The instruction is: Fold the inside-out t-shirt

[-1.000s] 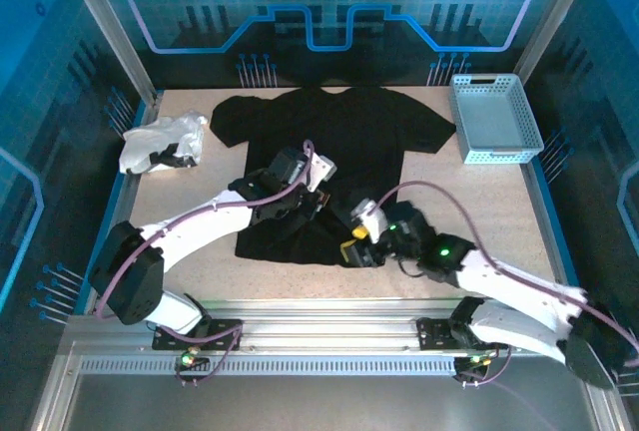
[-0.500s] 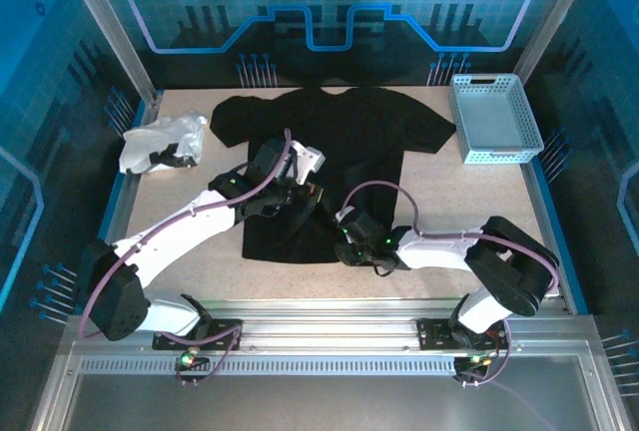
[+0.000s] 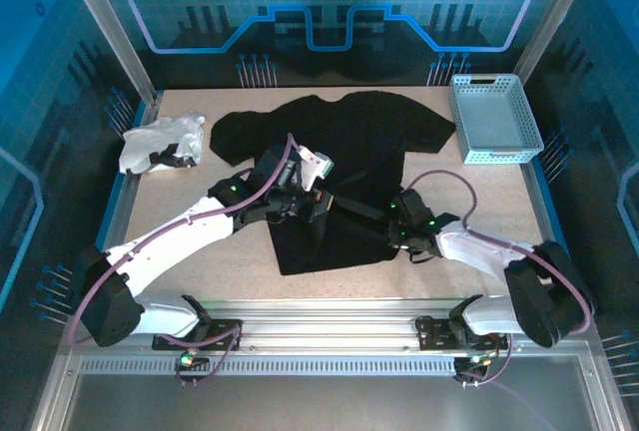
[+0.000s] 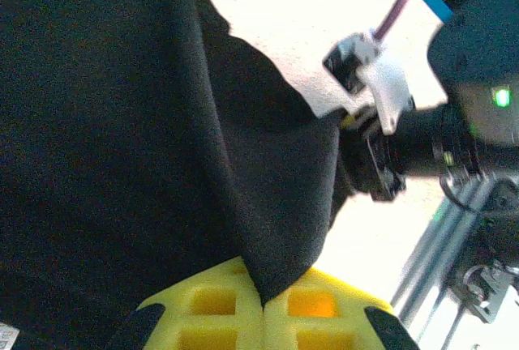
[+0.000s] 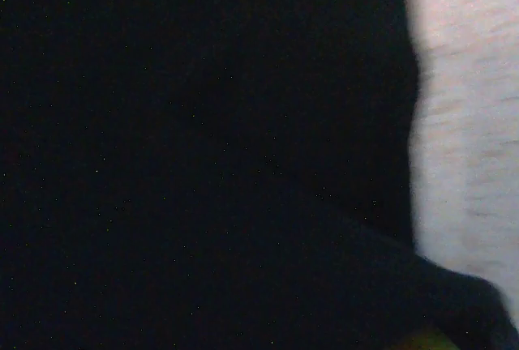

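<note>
I see left claw (image 4: pixel 263 301) pinched on t-shirt (image 3: pixel 349 137) fold; right claw (image 4: pixel 353 143) partly open at its edge.

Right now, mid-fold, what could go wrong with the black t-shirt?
The left gripper pinches just a thin ridge of the large black cloth t-shirt; if stretched toward the right gripper, it could slip out. The lower half lies bunched and skewed on the speckled beige table, so a fold made now may trap wrinkles.
</note>
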You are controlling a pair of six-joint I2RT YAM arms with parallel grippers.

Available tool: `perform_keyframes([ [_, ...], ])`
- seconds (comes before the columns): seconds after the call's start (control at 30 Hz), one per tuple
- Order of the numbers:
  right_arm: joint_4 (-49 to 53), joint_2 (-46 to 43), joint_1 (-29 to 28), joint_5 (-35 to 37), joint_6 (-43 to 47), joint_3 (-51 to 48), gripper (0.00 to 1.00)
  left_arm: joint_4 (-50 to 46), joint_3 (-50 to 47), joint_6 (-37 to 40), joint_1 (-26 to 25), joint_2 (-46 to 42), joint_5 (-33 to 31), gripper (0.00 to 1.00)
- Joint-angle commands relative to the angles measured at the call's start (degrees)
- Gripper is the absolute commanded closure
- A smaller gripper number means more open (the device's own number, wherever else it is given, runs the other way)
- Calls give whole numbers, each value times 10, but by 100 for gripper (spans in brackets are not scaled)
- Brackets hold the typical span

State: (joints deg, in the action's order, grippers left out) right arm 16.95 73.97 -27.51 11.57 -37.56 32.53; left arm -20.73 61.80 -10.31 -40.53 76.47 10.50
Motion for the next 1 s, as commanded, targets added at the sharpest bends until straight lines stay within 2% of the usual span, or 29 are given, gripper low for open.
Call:
perform_keyframes([
  [0.0,37,-54,26,-14,41,4,72,15,27,-10,-13,14,23,100],
  [0.07,10,-95,14,-34,78,-10,70,12,36,-12,-15,23,22,100],
  [0.17,-46,-168,-35,-41,137,-48,66,2,46,-9,-14,29,-3,100],
  [0.3,-141,-257,-141,-29,219,-108,56,-8,52,0,-11,27,-26,100],
  [0.37,-187,-264,-185,-9,252,-129,50,-11,53,1,-8,26,-28,100],
  [0.47,-242,-224,-237,22,300,-137,46,-16,58,1,0,26,-29,100],
  [0.6,-314,-128,-293,64,338,-112,43,-16,52,3,8,20,-29,100],
  [0.8,-431,-11,-295,100,341,-101,41,-18,49,-3,16,18,-23,100],
  [0.97,-479,45,-289,84,382,-96,41,-21,59,-3,17,21,-9,100],
])
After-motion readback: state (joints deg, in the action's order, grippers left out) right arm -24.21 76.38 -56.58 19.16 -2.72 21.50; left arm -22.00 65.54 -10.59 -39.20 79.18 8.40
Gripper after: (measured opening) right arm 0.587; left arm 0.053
